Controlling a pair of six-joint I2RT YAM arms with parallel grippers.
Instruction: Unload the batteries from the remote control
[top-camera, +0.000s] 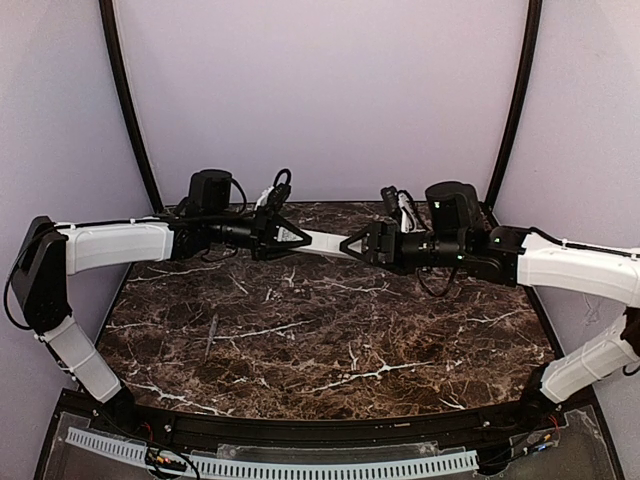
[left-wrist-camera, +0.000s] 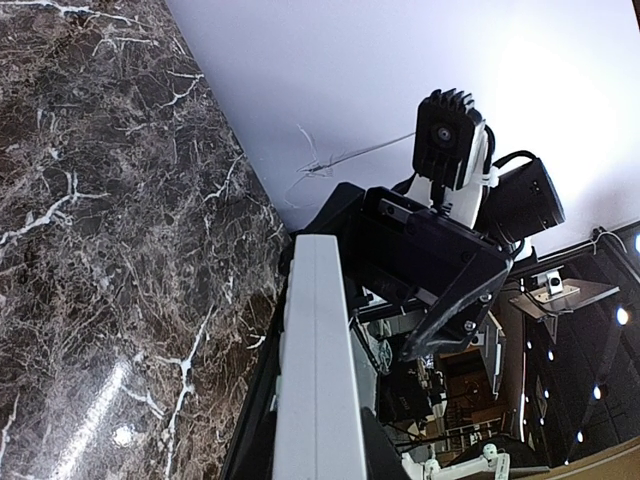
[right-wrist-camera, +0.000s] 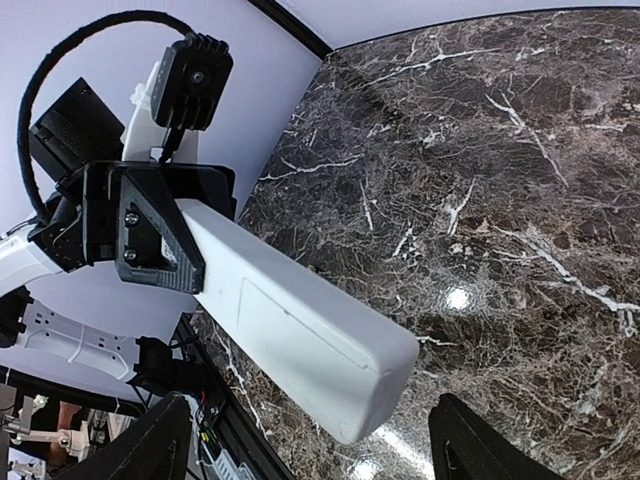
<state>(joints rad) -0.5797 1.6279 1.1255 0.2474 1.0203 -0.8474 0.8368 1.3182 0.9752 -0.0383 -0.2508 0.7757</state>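
The white remote control (top-camera: 325, 242) hangs in the air over the back of the table, between the two grippers. My left gripper (top-camera: 298, 237) is shut on one end of it; in the left wrist view the remote (left-wrist-camera: 315, 350) shows edge-on between the dark fingers (left-wrist-camera: 392, 450). My right gripper (top-camera: 352, 246) is open, its two fingers (right-wrist-camera: 478, 440) standing wide on either side of the remote's free end (right-wrist-camera: 350, 385) without touching it. The remote's back faces the right wrist camera with its cover panel (right-wrist-camera: 290, 320) closed. The batteries are hidden.
A thin grey stick (top-camera: 211, 335) lies on the dark marble table (top-camera: 330, 350) at the left-middle. Black frame posts and pale walls stand behind the table.
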